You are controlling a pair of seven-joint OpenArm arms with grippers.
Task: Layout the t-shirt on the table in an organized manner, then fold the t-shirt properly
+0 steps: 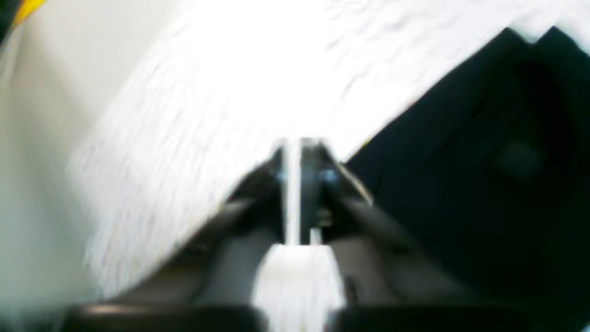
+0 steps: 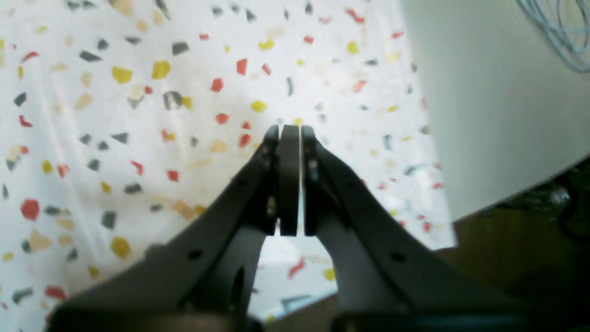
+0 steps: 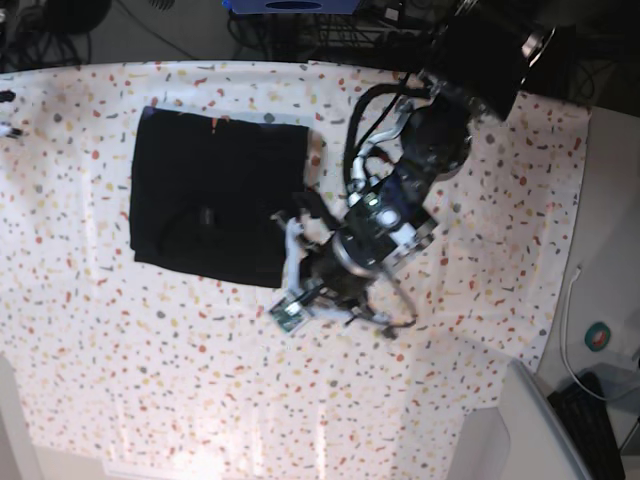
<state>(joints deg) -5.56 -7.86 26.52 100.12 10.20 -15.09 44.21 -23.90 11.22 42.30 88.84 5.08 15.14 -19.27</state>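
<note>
the left gripper (image 1: 299,152) is hanging pressed together with nothing in it just beside the folded black fabric t-shirt (image 3: 215,200) on the white flecked table (image 3: 120,350), so it's risking snagging an edge and undoing the fold, and the right gripper (image 2: 290,133) is sitting pinched shut and empty too.

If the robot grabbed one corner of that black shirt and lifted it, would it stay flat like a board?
Probably not. The t-shirt looks like thin soft cloth lying folded flat on the table, so it would likely droop and unfold. It seems light. Pushed sideways, it might bunch up rather than slide, since the tablecloth under it is fabric too.
</note>
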